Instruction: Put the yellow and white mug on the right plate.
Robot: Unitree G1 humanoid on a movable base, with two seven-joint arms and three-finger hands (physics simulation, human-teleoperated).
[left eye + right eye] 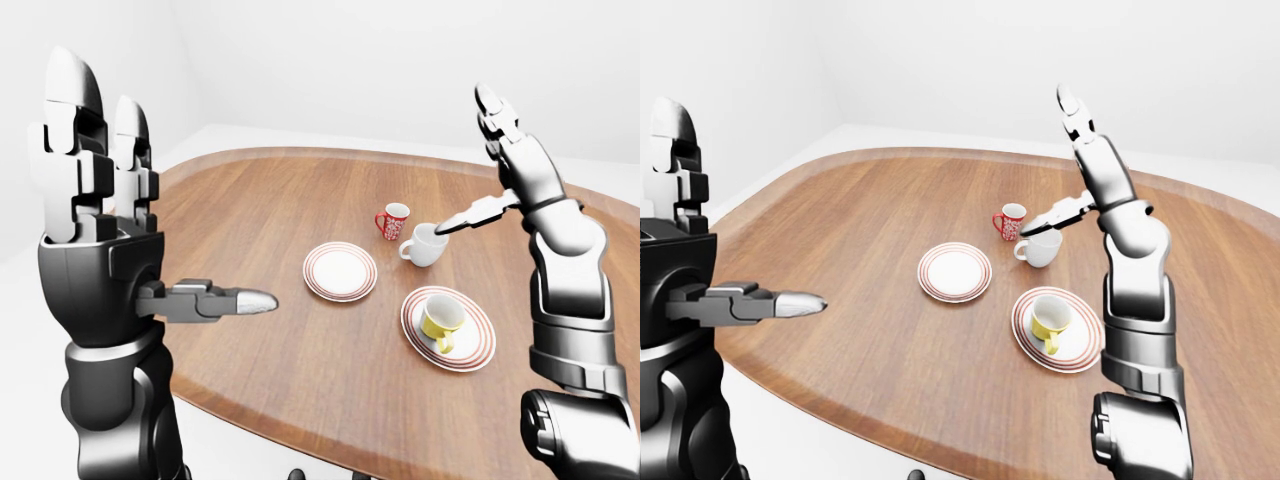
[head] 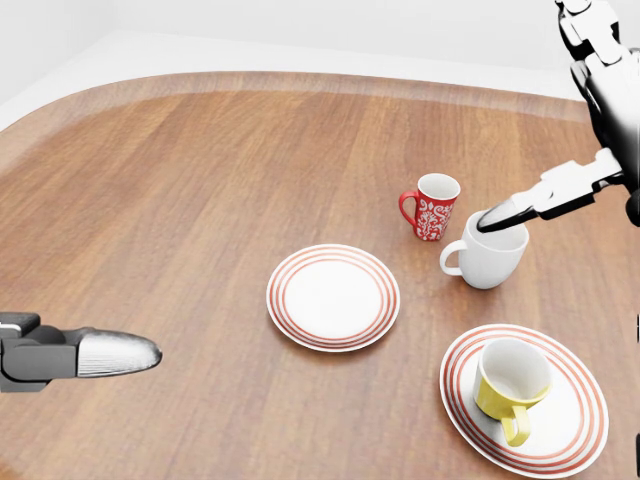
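The yellow and white mug (image 2: pixel 510 385) stands upright on the right red-ringed plate (image 2: pixel 580 440), handle toward the bottom of the head view. My right hand (image 1: pixel 470 165) is open and empty, raised above the table. Its fingers point up, and its thumb tip (image 2: pixel 497 217) hangs at the rim of a plain white mug (image 2: pixel 490 258). I cannot tell whether the thumb touches that mug. My left hand (image 1: pixel 170 190) is open and empty at the left of the left-eye view, far from the mugs, fingers up and thumb pointing right.
A second red-ringed plate (image 2: pixel 333 296) lies bare left of the right plate. A red patterned mug (image 2: pixel 433 207) stands above it, next to the white mug. All rest on an oval wooden table (image 2: pixel 200 180).
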